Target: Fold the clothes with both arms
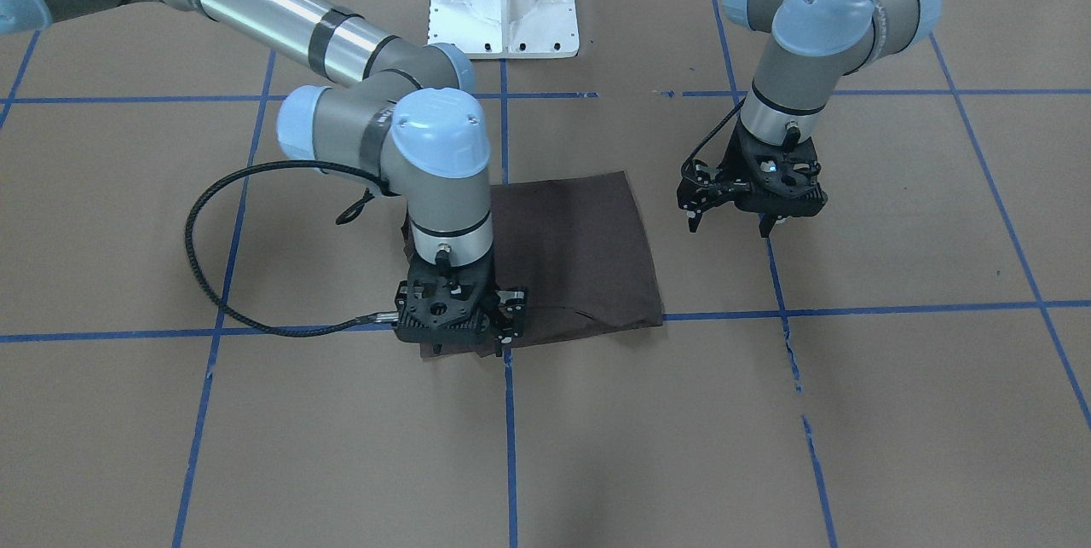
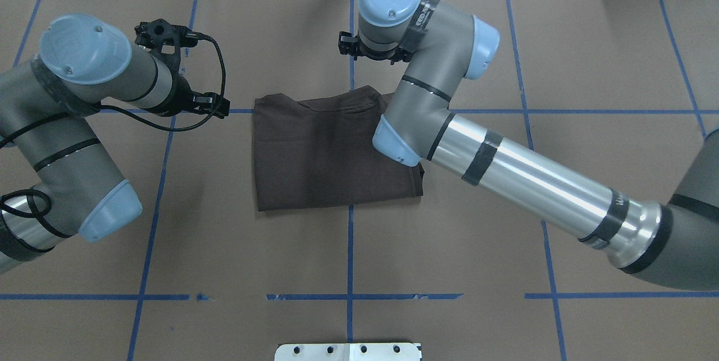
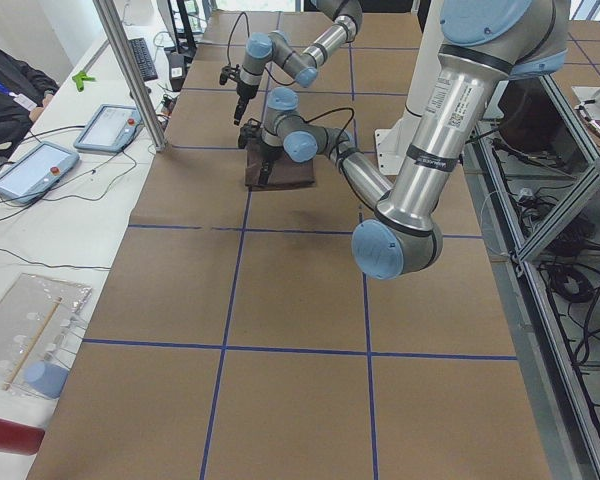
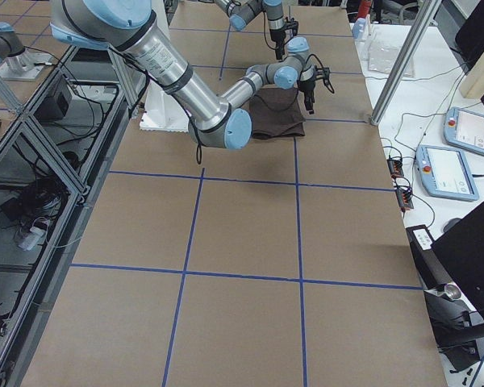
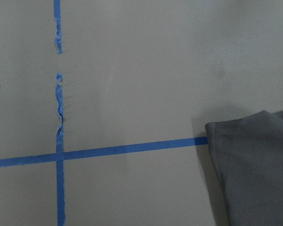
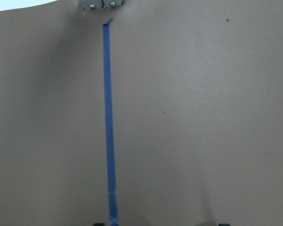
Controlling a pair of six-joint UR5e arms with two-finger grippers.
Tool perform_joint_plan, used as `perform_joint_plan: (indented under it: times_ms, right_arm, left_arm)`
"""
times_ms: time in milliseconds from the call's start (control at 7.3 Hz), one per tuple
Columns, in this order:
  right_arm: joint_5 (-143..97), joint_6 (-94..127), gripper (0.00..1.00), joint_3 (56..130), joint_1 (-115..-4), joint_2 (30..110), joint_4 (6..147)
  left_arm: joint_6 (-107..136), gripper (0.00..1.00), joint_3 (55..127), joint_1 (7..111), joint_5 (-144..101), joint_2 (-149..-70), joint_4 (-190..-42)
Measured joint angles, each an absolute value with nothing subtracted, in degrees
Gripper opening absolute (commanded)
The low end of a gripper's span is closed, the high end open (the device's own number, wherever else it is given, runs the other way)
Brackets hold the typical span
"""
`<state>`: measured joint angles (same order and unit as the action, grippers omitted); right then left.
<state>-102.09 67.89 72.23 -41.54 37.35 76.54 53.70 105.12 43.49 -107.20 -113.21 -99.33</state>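
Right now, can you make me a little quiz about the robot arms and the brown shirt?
1. True or false: the left gripper is touching the T-shirt.
2. Which one is up above the T-shirt's edge? A) the left gripper B) the right gripper
3. Fill in: the tape lines on the table are ____.
Key: 1 false, it hangs beside the T-shirt, apart; 2 B; 3 blue.

Beneath the right gripper (image 1: 469, 350) the T-shirt (image 1: 580, 250) is matt, finely woven cloth. The table (image 1: 852, 446) wears dull kraft paper and blue tape (image 1: 895, 308) (torn and puckered near the left gripper (image 1: 730, 228)). The right arm (image 2: 533, 181) gleams, smooth metal.
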Motion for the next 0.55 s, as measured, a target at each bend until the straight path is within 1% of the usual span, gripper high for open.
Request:
perform_joint_plan:
  times_ms: [137,274,411,548]
  right_arm:
    - [-106.18,63.16,1.0,79.34,-44.07,42.43,79.34]
    - [-109.8,56.21,1.0,88.01,-47.07,48.31,84.57]
    - [-113.28,48.88,1.0,96.23,-50.46,54.41,89.87]
    - [-116.2,41.59,1.0,102.69,-54.11,60.92,93.26]
  left_arm:
    - [53.23,1.0,107.11,43.69,-107.17,-113.02,-98.23]
    - [51.28,1.0,110.39,44.35,-107.15,-112.14,-95.4]
    - [46.83,1.0,115.08,46.09,-107.16,-109.56,-91.96]
    - [40.57,1.0,118.95,49.44,-107.94,-105.94,-89.86]
